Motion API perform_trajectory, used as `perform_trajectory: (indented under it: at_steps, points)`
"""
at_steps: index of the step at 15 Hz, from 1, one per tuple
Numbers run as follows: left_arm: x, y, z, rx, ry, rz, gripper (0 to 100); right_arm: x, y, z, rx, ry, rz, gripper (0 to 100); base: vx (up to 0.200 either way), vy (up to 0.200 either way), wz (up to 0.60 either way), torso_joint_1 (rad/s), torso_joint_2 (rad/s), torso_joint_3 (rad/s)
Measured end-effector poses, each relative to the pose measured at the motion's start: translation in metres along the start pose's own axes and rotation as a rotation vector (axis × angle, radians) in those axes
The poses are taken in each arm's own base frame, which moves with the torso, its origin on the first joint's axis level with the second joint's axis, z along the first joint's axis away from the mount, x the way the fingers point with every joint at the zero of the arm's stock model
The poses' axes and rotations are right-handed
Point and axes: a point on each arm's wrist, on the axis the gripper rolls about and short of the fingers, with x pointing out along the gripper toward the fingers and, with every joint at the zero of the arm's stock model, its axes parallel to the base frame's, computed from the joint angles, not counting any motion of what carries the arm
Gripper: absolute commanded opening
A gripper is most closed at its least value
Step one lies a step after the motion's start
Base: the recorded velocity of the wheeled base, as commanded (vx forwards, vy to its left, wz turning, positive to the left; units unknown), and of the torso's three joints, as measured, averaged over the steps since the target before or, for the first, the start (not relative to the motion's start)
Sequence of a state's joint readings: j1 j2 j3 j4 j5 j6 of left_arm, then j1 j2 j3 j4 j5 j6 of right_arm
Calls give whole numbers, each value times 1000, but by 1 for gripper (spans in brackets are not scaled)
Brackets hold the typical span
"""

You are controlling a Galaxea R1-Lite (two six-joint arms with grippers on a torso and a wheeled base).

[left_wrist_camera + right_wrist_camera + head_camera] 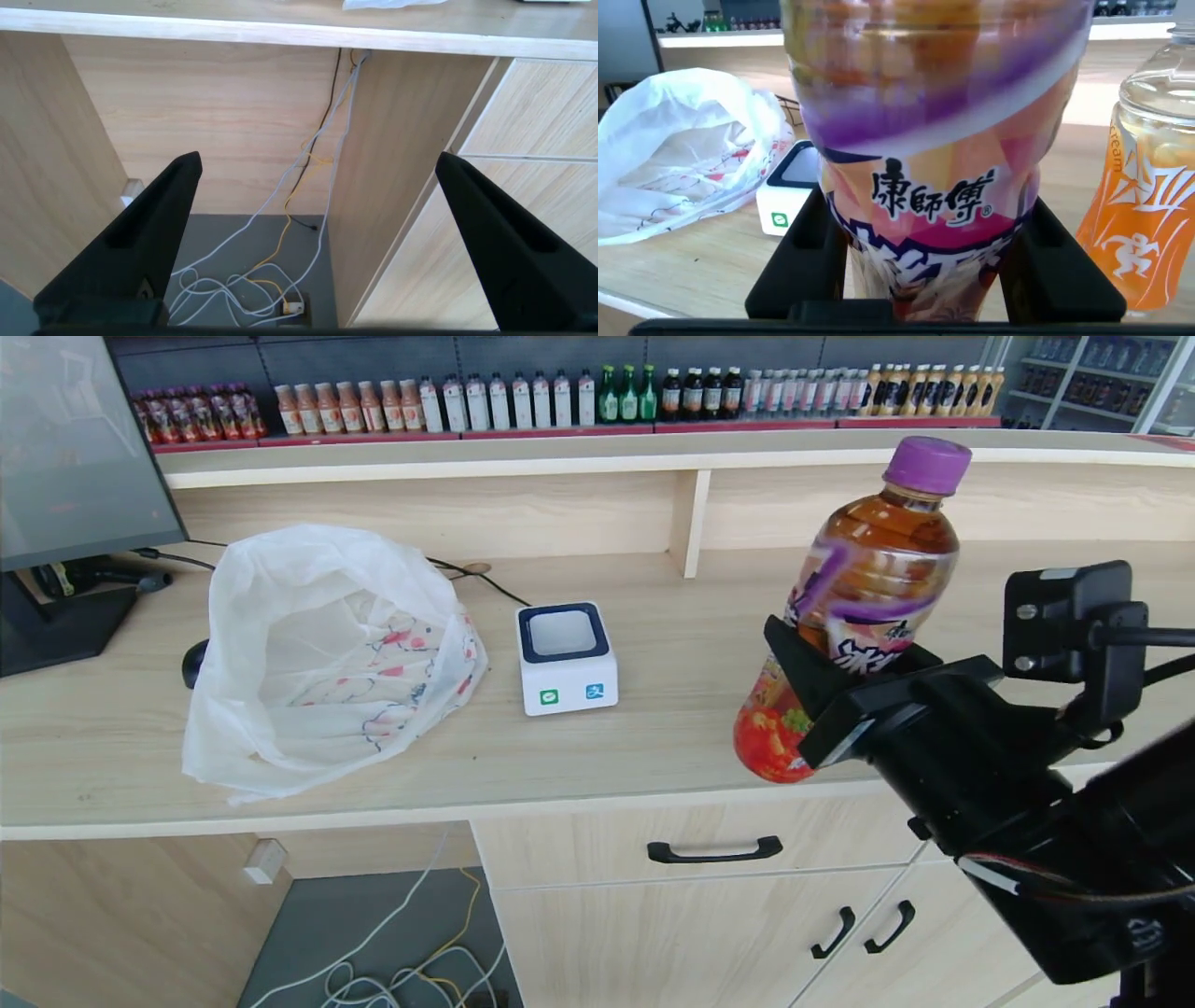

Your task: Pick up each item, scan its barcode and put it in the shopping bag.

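Tea bottle (868,569) clamped in right gripper (854,663)

It is held up slightly tilted near the counter's (653,737) front edge, right of the barcode scanner (567,658). The open shopping bag (327,653) lies left of that. In front of the counter, the left gripper (318,163) hangs spread wide.

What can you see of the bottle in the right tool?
Clear plastic bottle of amber-brown drink, purple cap on, wrap label in purple, pink and red with fruit art low down. Near upright, cap leaning slightly to the robot's right. The right tool clamps its lower middle from both sides. It seems lifted off the counter near its front edge, right of the scanner. Nothing else touches it.
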State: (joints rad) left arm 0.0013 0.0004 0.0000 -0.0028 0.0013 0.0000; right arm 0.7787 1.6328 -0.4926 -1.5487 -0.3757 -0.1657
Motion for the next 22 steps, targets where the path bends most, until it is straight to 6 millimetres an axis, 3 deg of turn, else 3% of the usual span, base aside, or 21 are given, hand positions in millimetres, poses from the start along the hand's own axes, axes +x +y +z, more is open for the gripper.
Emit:
perform_trajectory:
  at_steps: [4, 9, 14, 22]
  points:
    - [0, 0, 0, 0, 0, 0, 100, -15, -3, 2, -14, 3, 12, 0, 0, 0, 0, 0, 0, 0]
    - [0, 0, 0, 0, 0, 0, 100, -34, 29, 11, -56, -9, 161, 0, 0, 0, 0, 0, 0, 0]
    - [0, 0, 0, 0, 0, 0, 100, -48, 54, 6, -236, -13, 283, 0, 0, 0, 0, 0, 0, 0]
    - [0, 0, 0, 0, 0, 0, 100, -68, 64, 6, -587, -74, 380, 0, 0, 0, 0, 0, 0, 0]
